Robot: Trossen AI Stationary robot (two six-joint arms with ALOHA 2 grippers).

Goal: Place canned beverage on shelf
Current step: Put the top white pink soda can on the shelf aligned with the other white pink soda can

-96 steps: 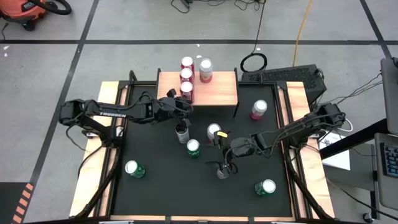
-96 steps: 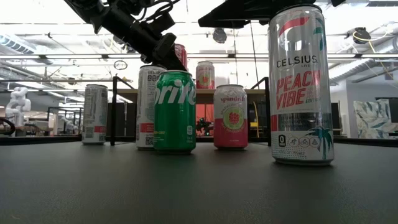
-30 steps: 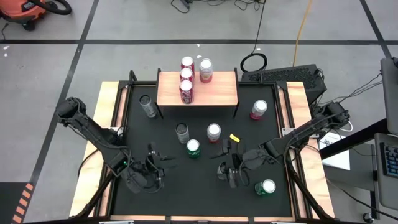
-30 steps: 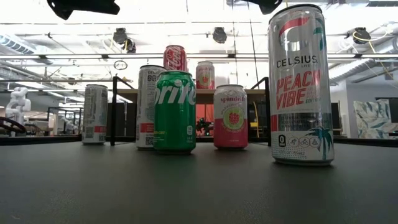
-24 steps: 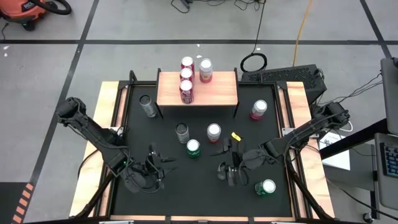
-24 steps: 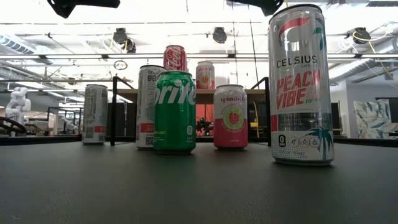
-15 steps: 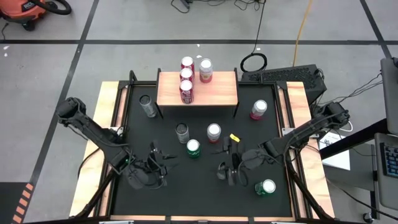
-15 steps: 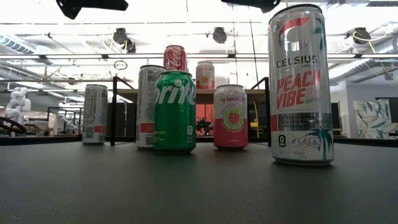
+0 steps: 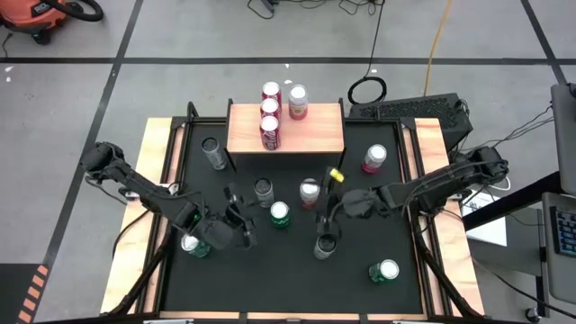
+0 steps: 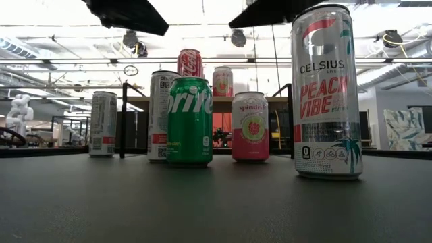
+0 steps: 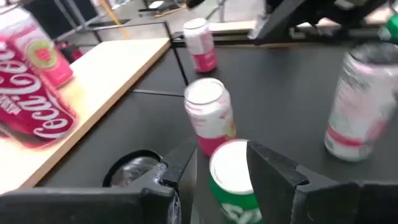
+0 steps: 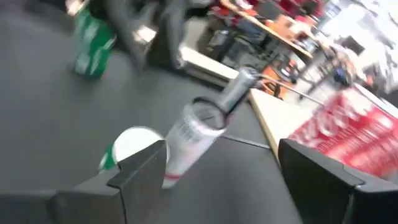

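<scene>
Hovering mid-mat, left gripper point(image 9: 241, 219) and right gripper point(image 9: 317, 209) spread, shelf point(image 9: 315, 135) front edge clear.

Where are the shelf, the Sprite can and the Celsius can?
shelf point(image 9: 315, 130): high view, bare wooden top.
Sprite can point(image 10: 189, 121): low view, green side label.
Celsius can point(image 10: 326, 94): low view, printed side.

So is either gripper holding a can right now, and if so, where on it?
No. The left gripper and the right gripper both hover open above the mat, gripping nothing. A green can shows between the left fingers, not clamped.
</scene>
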